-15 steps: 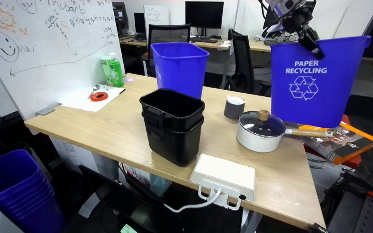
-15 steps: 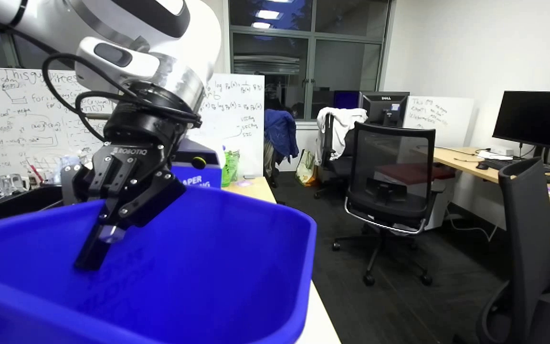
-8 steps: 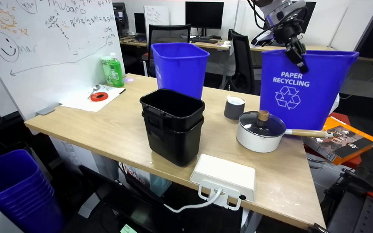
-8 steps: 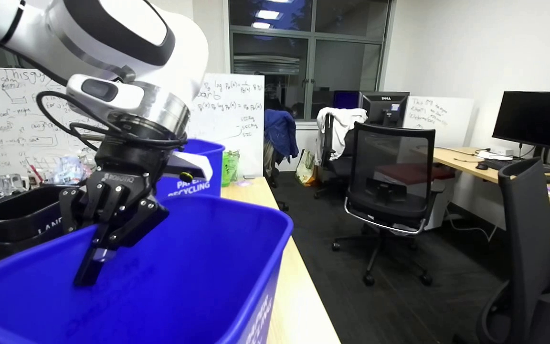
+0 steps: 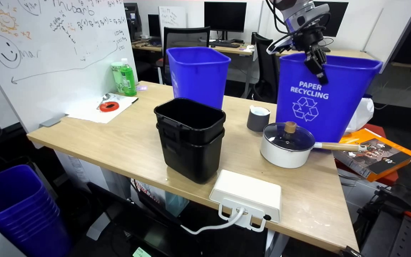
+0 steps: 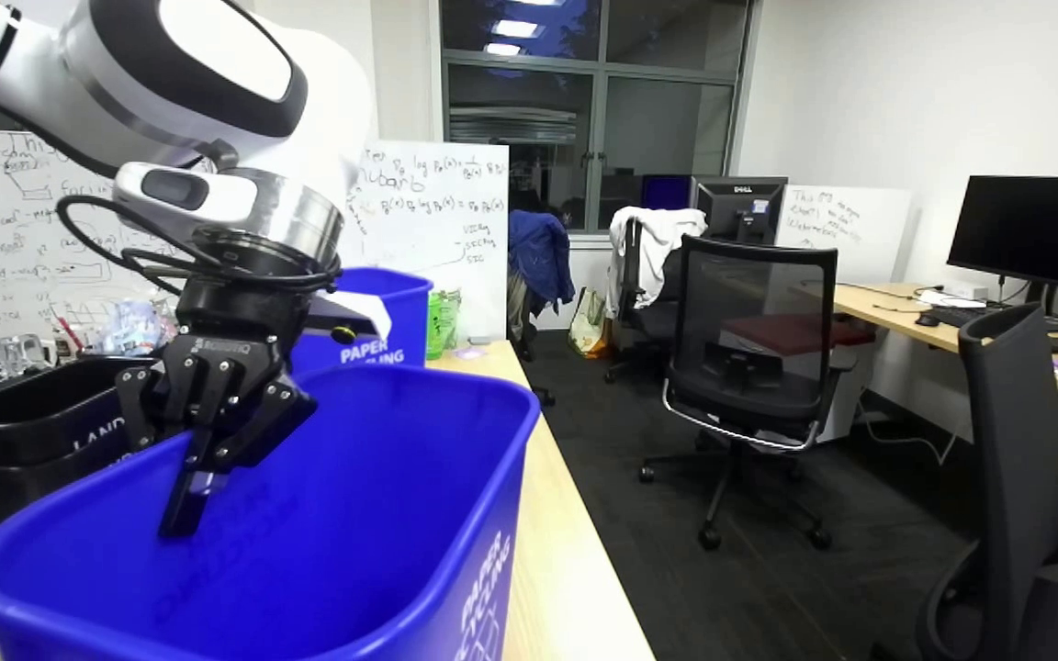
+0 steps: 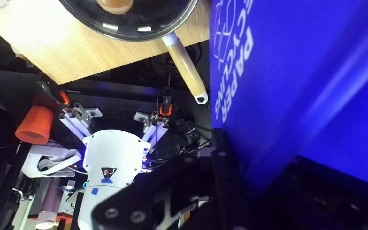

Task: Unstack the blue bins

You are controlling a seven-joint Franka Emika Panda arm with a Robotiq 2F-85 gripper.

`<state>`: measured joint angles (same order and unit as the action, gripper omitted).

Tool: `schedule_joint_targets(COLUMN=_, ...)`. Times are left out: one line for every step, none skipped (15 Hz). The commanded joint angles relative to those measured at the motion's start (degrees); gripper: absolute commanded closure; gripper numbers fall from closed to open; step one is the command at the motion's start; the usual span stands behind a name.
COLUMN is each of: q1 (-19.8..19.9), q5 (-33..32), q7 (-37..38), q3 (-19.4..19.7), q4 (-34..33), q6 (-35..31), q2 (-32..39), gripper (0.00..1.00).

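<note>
My gripper point(image 5: 321, 74) is shut on the near wall of a blue bin point(image 5: 309, 114) with white "PAPER RECYCLING" lettering, seen in both exterior views. One finger point(image 6: 182, 514) reaches down inside the bin; the opposite finger point(image 7: 220, 142) lies against the lettered outside face. The bin hangs roughly upright behind the pot, at the table's right end; its base is partly hidden, so I cannot tell whether it touches the table. The second blue bin point(image 5: 199, 76) stands apart on the table, behind the black bins.
Close in front of the held bin sits a lidded white pot point(image 5: 284, 153), its wooden handle point(image 7: 185, 65) pointing alongside. A dark cup point(image 5: 258, 120), nested black bins point(image 5: 191, 150), a white box point(image 5: 246, 192) and a green bottle point(image 5: 128, 80) share the tabletop point(image 5: 127, 139).
The held bin has come down and left toward the table in an exterior view, its rim now closer to level. The grip on its wall is unchanged. The second blue bin has stayed put.
</note>
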<state>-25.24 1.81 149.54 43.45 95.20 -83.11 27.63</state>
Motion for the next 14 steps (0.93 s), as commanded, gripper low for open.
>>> schedule_joint_targets(q1=-0.73, q5=0.82, q7=-1.18, q3=-0.68, q4=1.91, q6=-1.75, q2=-1.8, gripper=0.69)
schedule_joint_targets(q1=-0.42, q5=0.01, q7=-0.46, q3=-0.26, q4=0.2, q6=-0.28, q2=-0.21, gripper=0.88)
schedule_joint_targets(q1=-0.61, q5=0.02, q7=-0.53, q3=-0.47, q4=0.3, q6=-0.27, q2=-0.26, gripper=0.82)
schedule_joint_targets(q1=-0.79, q5=0.02, q7=-0.54, q3=-0.52, q4=0.33, q6=-0.28, q2=-0.26, gripper=0.73)
schedule_joint_targets(q1=-0.83, q5=0.02, q7=-0.57, q3=-0.52, q4=0.34, q6=-0.28, q2=-0.26, gripper=0.45)
schedule_joint_targets(q1=-0.94, q5=-0.48, q7=-0.82, q3=-0.46, q4=-0.35, q6=0.35, q2=-0.47, gripper=0.44)
schedule_joint_targets(q1=-0.91, q5=-0.95, q7=-1.08, q3=-0.39, q4=-2.0, q6=1.98, q2=-0.55, gripper=0.42)
schedule_joint_targets(q1=-0.85, q5=-0.45, q7=-0.55, q3=-0.51, q4=-0.3, q6=0.14, q2=-0.27, gripper=0.36)
schedule_joint_targets(q1=-0.86, q5=-0.48, q7=-0.54, q3=-0.5, q4=-0.75, q6=0.3, q2=-0.35, gripper=0.3)
schedule_joint_targets(q1=-0.71, q5=-0.23, q7=-0.64, q3=-0.51, q4=-1.56, q6=0.21, q2=-0.31, gripper=0.22)
schedule_joint_targets(q1=-0.53, q5=-0.18, q7=-1.18, q3=-0.6, q4=-2.68, q6=0.22, q2=-0.25, gripper=0.16)
schedule_joint_targets(q1=-0.48, q5=-0.38, q7=-1.64, q3=-0.65, q4=-3.69, q6=0.23, q2=-0.22, gripper=0.08)
schedule_joint_targets(q1=-0.42, q5=-0.6, q7=-2.28, q3=-0.73, q4=-5.25, q6=0.28, q2=-0.18, gripper=0.02)
schedule_joint_targets(q1=6.61, q5=-5.02, q7=0.08, q3=-10.02, q4=-6.92, q6=0.24, q2=-3.0, gripper=0.0)
